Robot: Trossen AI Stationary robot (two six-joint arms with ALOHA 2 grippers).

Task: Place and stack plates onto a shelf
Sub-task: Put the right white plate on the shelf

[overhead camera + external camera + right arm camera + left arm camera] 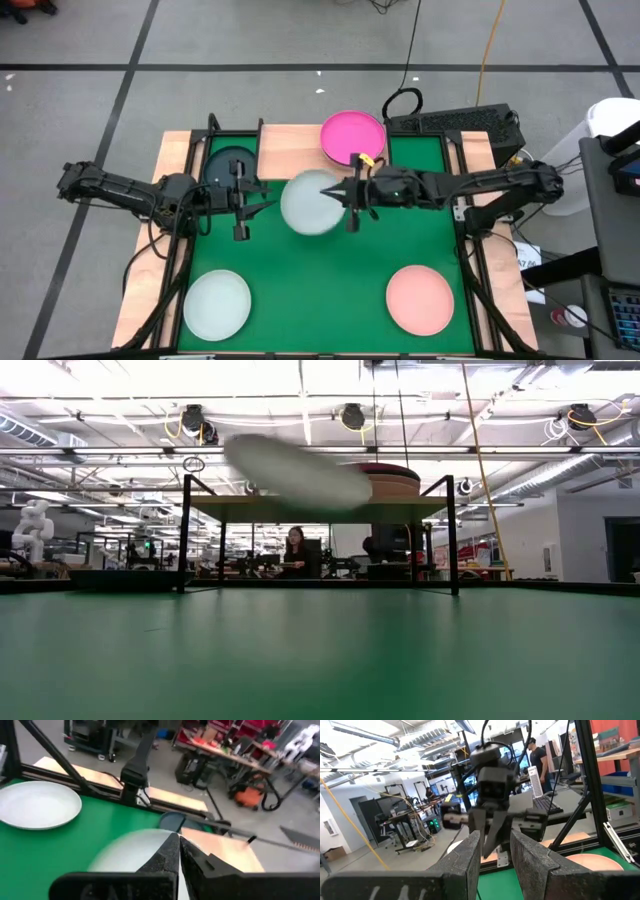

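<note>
Risk first: my right pincer [349, 193] is clamped on only the rim of the pale mint-white plate [312, 202], held tilted in the air just before the shelf [290, 140] at the desk's far edge; it could slip. My left pincer [243, 195] hangs apart nearby, empty.

The mat [330, 260] is plain deep green, the tabletop [150, 260] around it light wood. On the pale wooden shelf [290, 145] sits a bright magenta plate [352, 136]; a dark teal-grey plate [222, 162] lies on the mat left of the shelf. A mint-white plate [312, 202] shows blurred at the middle. A second mint-white plate [216, 304] and a salmon-pink plate [421, 299] lie on the mat. Both tools, left [240, 200] and right [352, 196], are black.
</note>
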